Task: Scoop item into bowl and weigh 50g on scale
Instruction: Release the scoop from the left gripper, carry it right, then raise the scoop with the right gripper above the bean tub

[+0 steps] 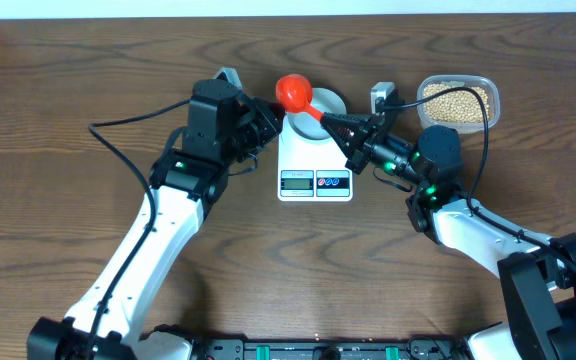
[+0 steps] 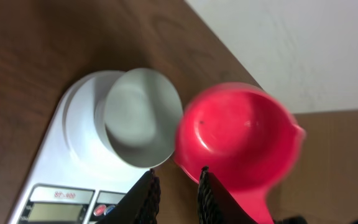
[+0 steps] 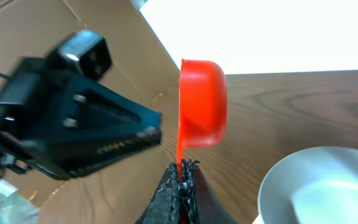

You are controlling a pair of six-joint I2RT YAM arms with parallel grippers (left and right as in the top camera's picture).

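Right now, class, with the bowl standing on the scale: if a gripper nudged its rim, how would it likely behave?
The bowl looks empty, so it is probably light and would slide easily on the smooth white top of the scale. It seems to narrow toward its base, so a high push might tip it.

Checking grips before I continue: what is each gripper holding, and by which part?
The right gripper pinches the red plastic scoop by its handle; the left gripper holds nothing.

Close beside bowl point(image 2: 138, 115): red scoop point(image 2: 238, 140), left claw point(image 2: 179, 185)
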